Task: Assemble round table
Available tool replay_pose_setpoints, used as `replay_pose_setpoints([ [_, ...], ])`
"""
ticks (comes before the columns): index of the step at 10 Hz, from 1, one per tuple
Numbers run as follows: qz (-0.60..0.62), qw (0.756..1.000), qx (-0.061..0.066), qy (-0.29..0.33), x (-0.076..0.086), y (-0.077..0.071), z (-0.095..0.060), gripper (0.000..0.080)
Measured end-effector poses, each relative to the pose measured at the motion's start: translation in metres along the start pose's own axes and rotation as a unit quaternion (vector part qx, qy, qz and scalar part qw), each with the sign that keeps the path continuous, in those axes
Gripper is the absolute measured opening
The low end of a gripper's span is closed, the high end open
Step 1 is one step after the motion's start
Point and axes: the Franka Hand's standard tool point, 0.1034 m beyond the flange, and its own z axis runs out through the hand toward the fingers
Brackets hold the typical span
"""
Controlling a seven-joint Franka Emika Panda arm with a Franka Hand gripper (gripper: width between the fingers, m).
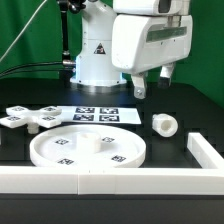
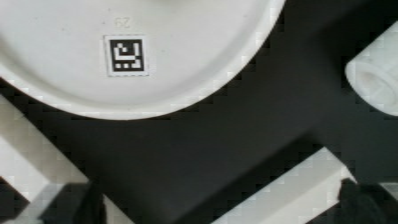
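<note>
The large rimmed round disc lies flat on the black table, front centre, with a small raised hub in its middle. It fills the wrist view's upper part, one square tag showing. The short thick post lies to the disc's right in the exterior view, and its edge shows in the wrist view. The flat cross-shaped piece lies at the exterior view's left. My gripper hangs above the table in front of the post, open and empty. Its dark fingertips sit wide apart.
The marker board lies behind the disc. The long white border wall runs along the front and turns up the exterior view's right side. It crosses the wrist view as a white diagonal band. The arm's white base stands behind.
</note>
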Motion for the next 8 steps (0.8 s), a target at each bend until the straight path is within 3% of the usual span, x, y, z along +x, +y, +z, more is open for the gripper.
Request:
replay_pose_setpoints([
  [6, 0.000, 1.000, 0.000, -0.001, -0.002, 0.000, 0.001, 0.0650],
  [7, -0.039, 0.999, -0.009, 0.007, -0.014, 0.006, 0.009, 0.0650],
  [8, -0.052, 0.999, -0.010, 0.006, -0.035, 0.009, 0.022, 0.0650],
])
